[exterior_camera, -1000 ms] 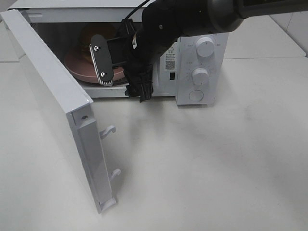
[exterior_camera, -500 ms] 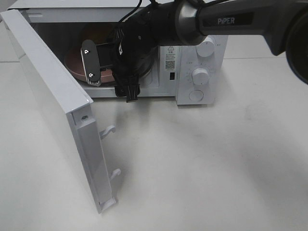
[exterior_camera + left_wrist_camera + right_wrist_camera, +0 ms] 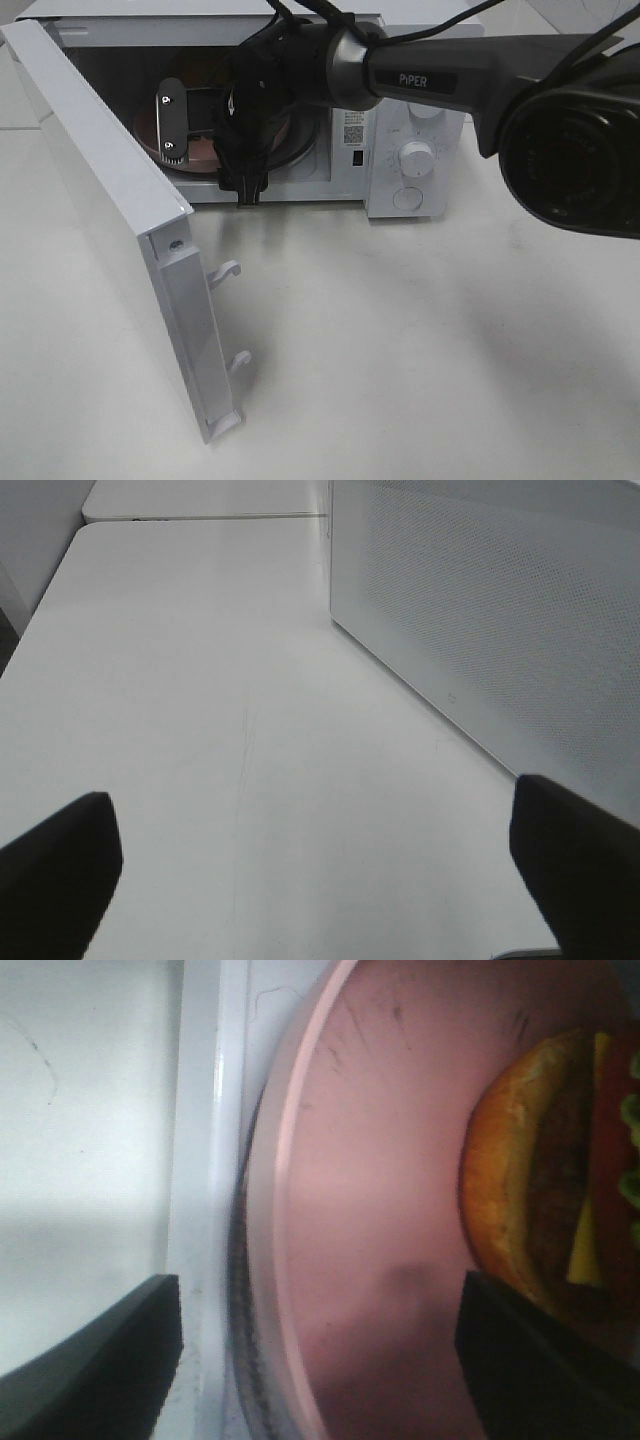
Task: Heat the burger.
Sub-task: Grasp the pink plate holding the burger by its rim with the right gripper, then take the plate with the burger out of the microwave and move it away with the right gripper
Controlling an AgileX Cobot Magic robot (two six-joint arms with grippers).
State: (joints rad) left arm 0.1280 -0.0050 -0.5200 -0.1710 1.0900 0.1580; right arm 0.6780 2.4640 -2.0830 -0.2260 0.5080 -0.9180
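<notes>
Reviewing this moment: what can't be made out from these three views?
- Burger: right wrist view cuts it at the edge; exterior high view hides it behind the arm.
- Pink plate: whether the right end effector touches it is unclear; both views show only part of it.
- Microwave dial markings: too small.
- Left end effector: only fingertips show.

High view overlooks microwave [image 3: 400, 150]; right wrist peers closely inside.

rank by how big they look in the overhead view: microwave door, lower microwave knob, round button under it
1. microwave door, by far the largest, though it stands nearest the camera.
2. lower knob and round button look about alike; I wouldn't rank them.
</notes>
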